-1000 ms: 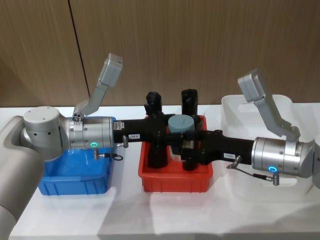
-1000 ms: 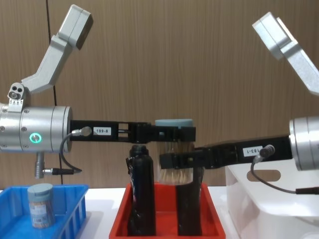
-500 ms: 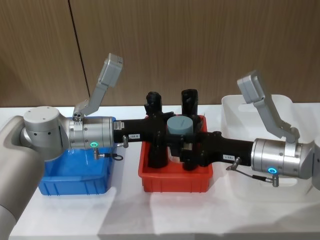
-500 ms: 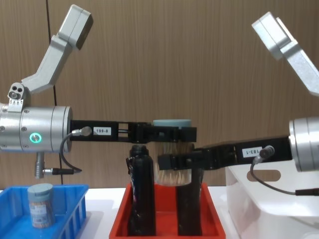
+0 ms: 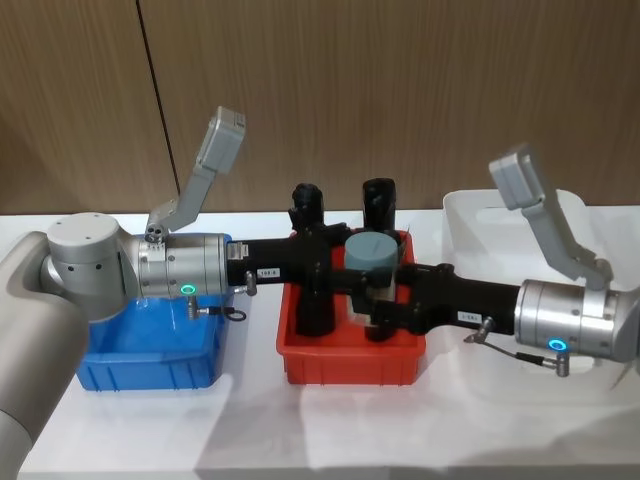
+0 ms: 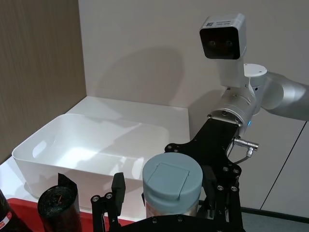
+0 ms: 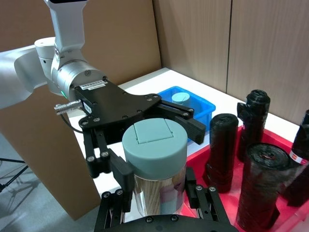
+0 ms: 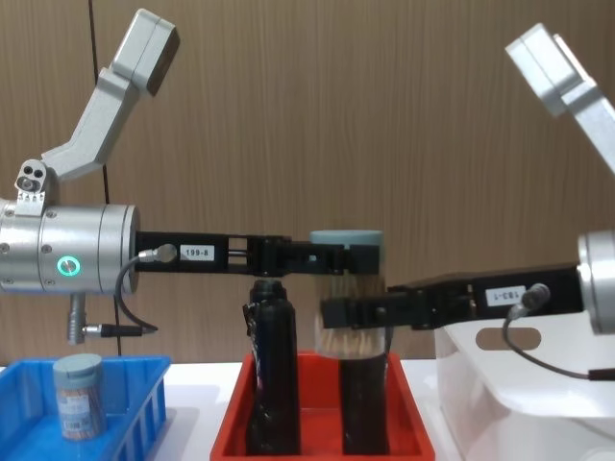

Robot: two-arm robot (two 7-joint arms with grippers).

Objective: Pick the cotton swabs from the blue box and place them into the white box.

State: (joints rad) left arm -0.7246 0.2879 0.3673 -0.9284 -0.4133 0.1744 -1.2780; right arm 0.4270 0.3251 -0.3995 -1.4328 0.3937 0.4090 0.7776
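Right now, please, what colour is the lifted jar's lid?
Pale grey-blue lid, best seen in the right wrist view.

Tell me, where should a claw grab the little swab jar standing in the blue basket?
Probably from straight above, pinching the round lid and upper body on opposite sides. The swab jar stands upright with the blue basket walls around it, so only its top is open. The right claw grips another jar over the red tray, beside the open left claw.
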